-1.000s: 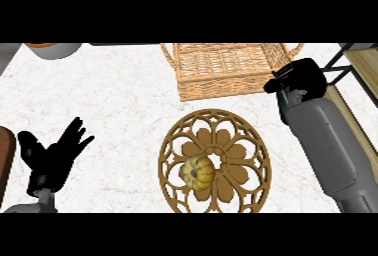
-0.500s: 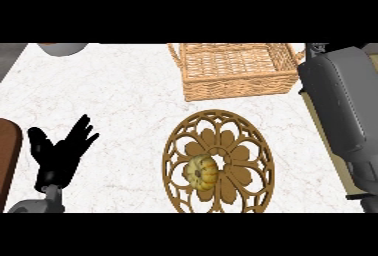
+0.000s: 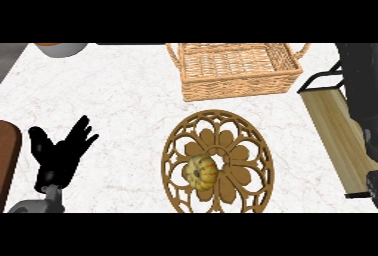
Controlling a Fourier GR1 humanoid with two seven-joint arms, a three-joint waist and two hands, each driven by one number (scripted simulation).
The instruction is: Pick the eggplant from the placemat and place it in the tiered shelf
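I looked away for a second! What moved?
The right arm swung to the right edge, uncovering the wooden shelf. Nothing was grabbed. The left robot hand, yellow vegetable, placemat and basket stayed put.

— Do we find any writing, label, brand or number here?

— No, we can read none. We looked over the basket (image 3: 240,70), the mat (image 3: 245,145), the shelf (image 3: 336,135) and the table (image 3: 111,90), and we see only plain surfaces, weave and wood grain.

— So we have nothing to spell out?

— Nothing legible, as far as we can tell.
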